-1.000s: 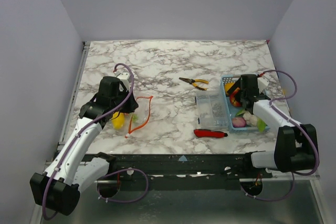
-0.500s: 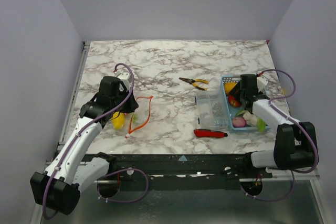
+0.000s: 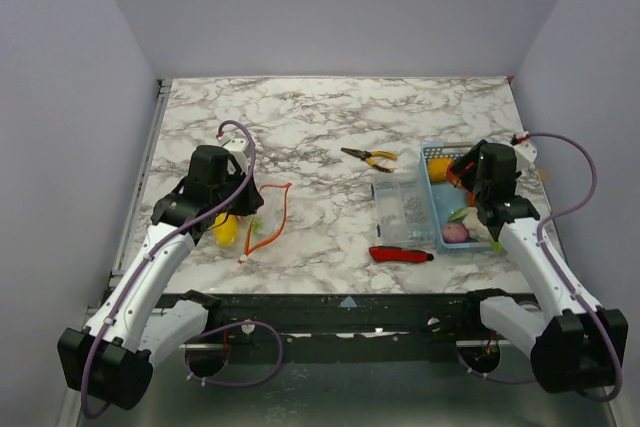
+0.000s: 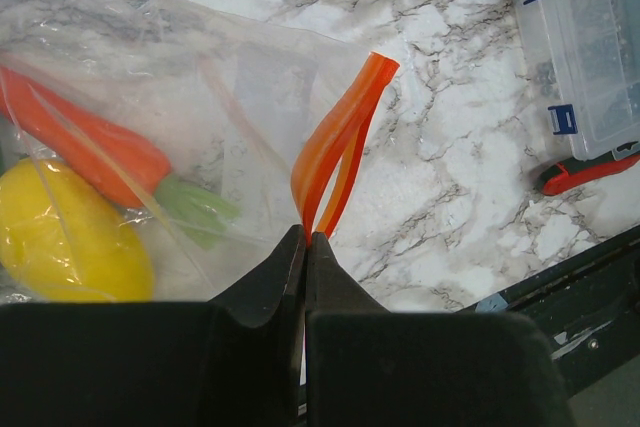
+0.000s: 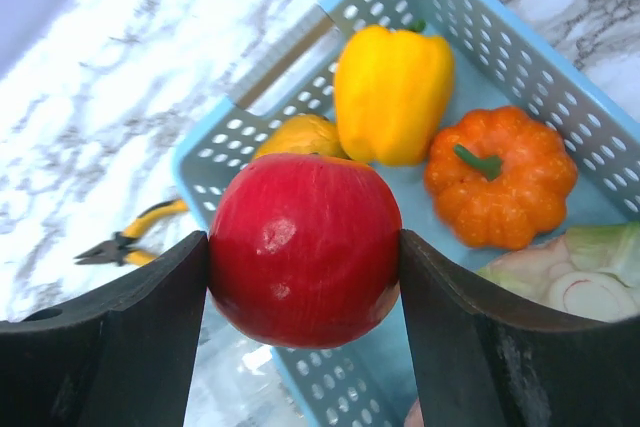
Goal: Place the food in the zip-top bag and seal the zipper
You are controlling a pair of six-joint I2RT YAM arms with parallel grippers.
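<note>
The zip-top bag [image 4: 200, 77] lies crinkled on the marble at the left, with a yellow piece of food [image 4: 70, 237], an orange carrot [image 4: 90, 137] and a green piece [image 4: 195, 212] inside. My left gripper [image 4: 305, 242] is shut on the bag's orange-red zipper [image 4: 340, 137], which loops open [image 3: 280, 209]. My right gripper [image 5: 305, 247] is shut on a red round fruit [image 5: 300, 237], held above the light blue basket [image 5: 520, 37]. In the basket lie a yellow pepper [image 5: 393, 92], an orange ribbed piece [image 5: 500, 175] and a pinkish-purple bulb [image 3: 455, 233].
Yellow-handled pliers [image 3: 370, 157] lie mid-table. A clear compartment box [image 3: 403, 209] stands against the basket's [image 3: 432, 202] left side. A red-handled knife [image 3: 400, 254] lies near the front edge, below the box. Grey walls close in on both sides.
My right gripper has closed on the red fruit in the basket and lifted it, the arm swinging up and to the right. The left arm and the bag have not moved.
</note>
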